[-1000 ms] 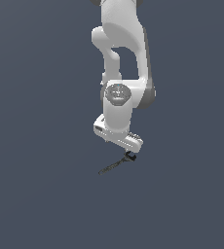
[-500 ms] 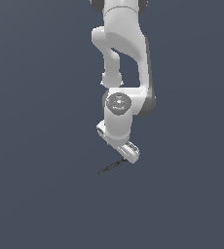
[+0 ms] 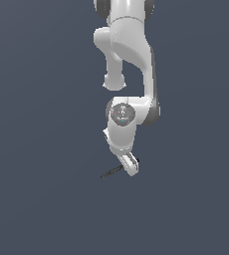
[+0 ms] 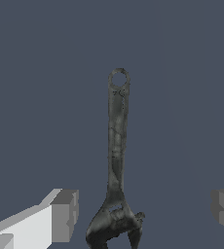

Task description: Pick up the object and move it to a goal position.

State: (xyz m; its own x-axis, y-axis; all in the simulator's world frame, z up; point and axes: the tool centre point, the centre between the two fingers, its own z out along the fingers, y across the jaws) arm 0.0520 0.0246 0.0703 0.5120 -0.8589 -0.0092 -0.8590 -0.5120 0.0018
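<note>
Our tool straddles the wrench.
We see its fingers spread wide, one on each side of the forked head, gripping nothing.

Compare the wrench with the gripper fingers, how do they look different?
The wrench is dark grey-black and mottled; the fingers are plain pale grey. The wrench is slim, with a holed handle end and a forked head; the fingers are blocky and square-ended. The wrench is one piece lying between them; the fingers stand apart on either side of its head, touching nothing.
</note>
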